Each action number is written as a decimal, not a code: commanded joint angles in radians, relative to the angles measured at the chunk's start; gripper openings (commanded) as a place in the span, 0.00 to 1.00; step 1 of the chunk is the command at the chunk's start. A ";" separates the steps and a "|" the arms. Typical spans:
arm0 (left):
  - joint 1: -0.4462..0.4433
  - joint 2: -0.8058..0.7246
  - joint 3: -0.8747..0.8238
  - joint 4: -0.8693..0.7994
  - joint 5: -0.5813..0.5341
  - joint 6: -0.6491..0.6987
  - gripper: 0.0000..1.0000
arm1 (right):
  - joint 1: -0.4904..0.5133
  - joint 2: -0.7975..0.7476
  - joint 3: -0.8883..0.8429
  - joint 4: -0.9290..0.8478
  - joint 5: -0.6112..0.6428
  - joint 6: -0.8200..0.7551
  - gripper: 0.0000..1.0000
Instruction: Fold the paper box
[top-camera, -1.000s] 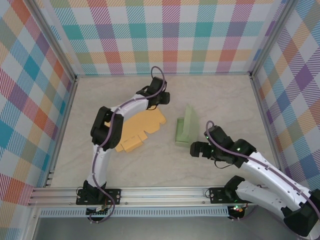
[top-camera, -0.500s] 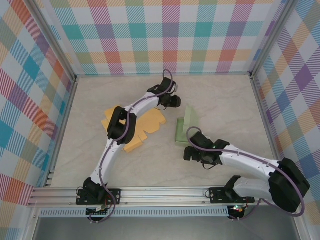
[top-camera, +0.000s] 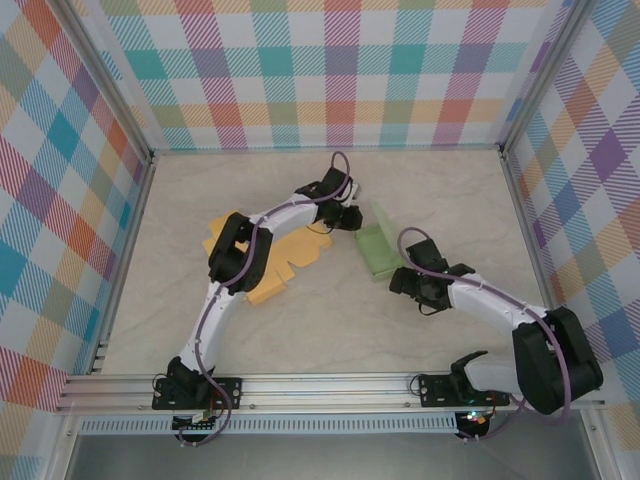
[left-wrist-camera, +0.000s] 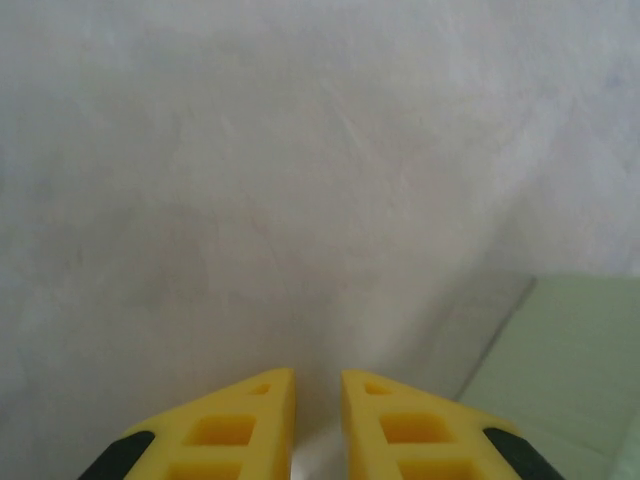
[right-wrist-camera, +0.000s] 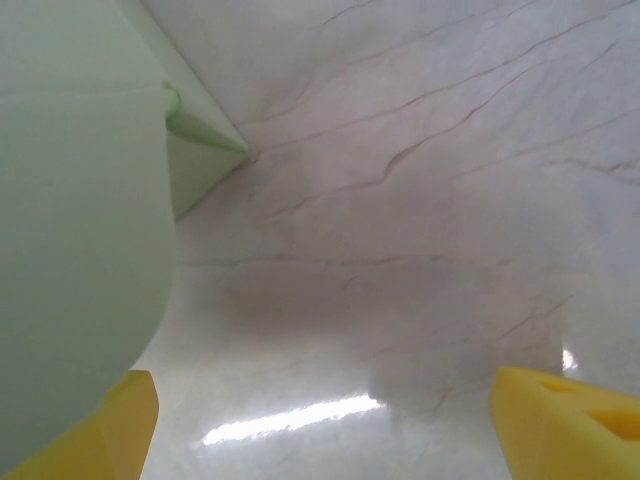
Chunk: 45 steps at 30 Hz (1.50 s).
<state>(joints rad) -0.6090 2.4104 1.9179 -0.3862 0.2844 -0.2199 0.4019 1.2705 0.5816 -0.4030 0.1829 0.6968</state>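
The pale green paper box (top-camera: 377, 247) lies tilted on the table right of centre. In the right wrist view it fills the left side (right-wrist-camera: 80, 220), one flap tip jutting out. My left gripper (top-camera: 352, 217) is at the box's upper left edge. Its yellow fingers (left-wrist-camera: 250, 420) are almost shut, a thin slit between them with nothing in it, and the box's green panel (left-wrist-camera: 570, 370) lies just to their right. My right gripper (top-camera: 398, 279) sits at the box's lower right corner. It stands open (right-wrist-camera: 320, 390), with the box against its left finger (right-wrist-camera: 115, 425).
A flat yellow cardboard blank (top-camera: 270, 268) lies left of the green box, partly under the left arm. Metal frame rails (top-camera: 300, 385) and checkered walls (top-camera: 330, 70) enclose the marble table top (top-camera: 330, 330).
The green box has turned a little on the table. My left gripper has swung right to it while closing. My right gripper has moved up to its lower corner.
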 joint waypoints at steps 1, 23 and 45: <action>-0.032 -0.101 -0.152 0.028 0.031 -0.015 0.19 | -0.065 0.033 0.052 0.050 -0.052 -0.087 0.86; -0.112 -0.703 -0.851 0.302 -0.373 -0.146 0.29 | -0.202 0.002 0.209 -0.135 -0.180 -0.312 0.88; -0.137 -0.921 -1.136 0.720 -0.345 0.225 0.67 | -0.202 0.077 0.380 -0.048 -0.183 -0.464 0.84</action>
<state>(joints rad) -0.7319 1.4788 0.7795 0.2039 -0.0345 -0.0311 0.1997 1.3357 0.9215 -0.4862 0.0132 0.2737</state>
